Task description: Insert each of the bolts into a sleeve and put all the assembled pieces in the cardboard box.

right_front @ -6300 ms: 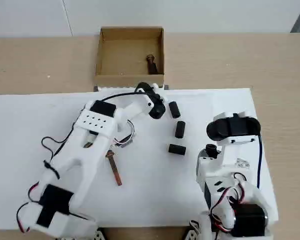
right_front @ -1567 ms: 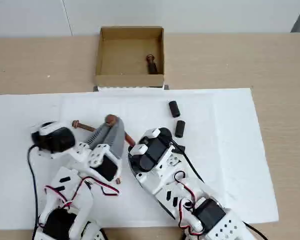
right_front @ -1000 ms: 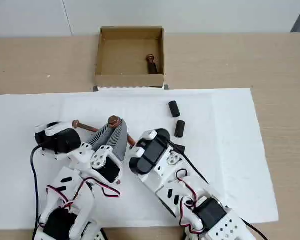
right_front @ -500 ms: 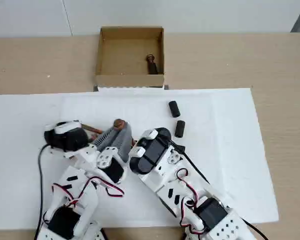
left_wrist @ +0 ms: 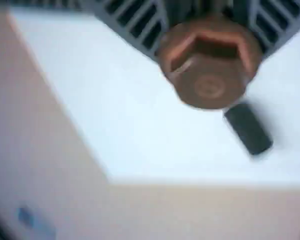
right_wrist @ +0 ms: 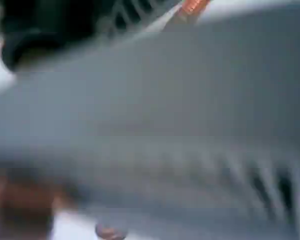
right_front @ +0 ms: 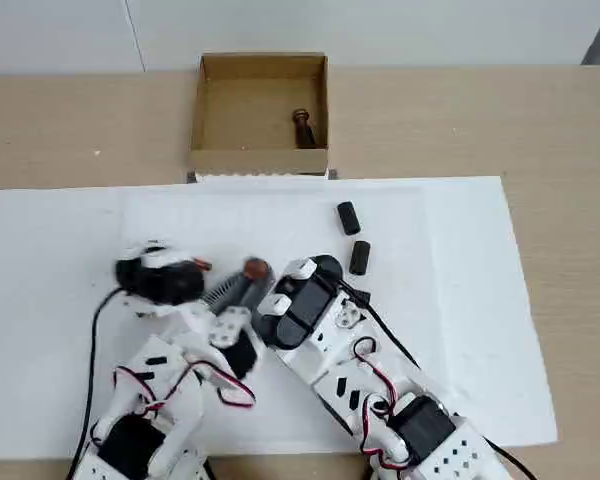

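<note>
1. We see one cardboard box (right_front: 208,110) at the far edge of the counter (right_front: 560,120), open on top. It touches the far edge of the white sheet (right_front: 460,330).
2. In the box lies one piece (right_front: 302,127) against the right wall: brown bolt head and dark body, so it looks assembled.
3. The counter is light wood, and the white sheet covers most of its near part. Behind it is a pale wall (right_front: 380,30), with a dark grey edge in the far right corner.
4. We count three bolts: the one in the box, one held bolt (right_front: 255,268) and a brown bit of a third bolt (right_front: 200,265) beside the left arm's black motor.
5. We count three loose sleeves on the sheet: far sleeve, near sleeve and a third partly hidden under the right arm. They are close together and not touching.
6. The left pincer (right_front: 246,280) is clamped on the held bolt. The left wrist view shows the hex head (left_wrist: 210,67) between the grey ribbed fingers (left_wrist: 135,20), with a black sleeve on the sheet beyond it.
7. The right pincer (right_front: 292,292) sits right against the left pincer. Whether it is apart or together we cannot tell, as the right wrist view is a grey blur.
</note>
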`<action>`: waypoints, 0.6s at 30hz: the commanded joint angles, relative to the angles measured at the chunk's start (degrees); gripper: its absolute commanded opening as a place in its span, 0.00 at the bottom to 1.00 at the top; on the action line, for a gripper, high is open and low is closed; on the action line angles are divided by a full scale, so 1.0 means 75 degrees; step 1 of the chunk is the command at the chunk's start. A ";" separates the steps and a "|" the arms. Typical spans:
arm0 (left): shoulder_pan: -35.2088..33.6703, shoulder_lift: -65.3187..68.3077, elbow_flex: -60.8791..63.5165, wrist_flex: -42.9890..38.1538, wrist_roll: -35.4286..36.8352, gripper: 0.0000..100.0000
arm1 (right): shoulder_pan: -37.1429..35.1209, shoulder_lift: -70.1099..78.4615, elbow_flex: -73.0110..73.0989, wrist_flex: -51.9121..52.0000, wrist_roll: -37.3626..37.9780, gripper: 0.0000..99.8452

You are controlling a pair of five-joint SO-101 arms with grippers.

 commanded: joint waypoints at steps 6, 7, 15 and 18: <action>0.0199 -0.0070 0.0088 0.0399 -0.0668 0.02 | 0.0053 -0.0088 -0.0504 -0.0217 0.0059 0.00; 0.0188 -0.0070 0.0088 0.0399 -0.0668 0.05 | 0.0053 -0.0088 -0.0504 -0.0217 0.0059 0.00; 0.0188 -0.0059 0.0076 0.0434 -0.0703 0.21 | 0.0064 -0.0088 -0.0492 -0.0217 0.0059 0.00; -0.0082 -0.0059 0.0076 0.0387 -0.1008 0.21 | 0.0064 -0.0088 -0.0481 -0.0205 0.0035 0.00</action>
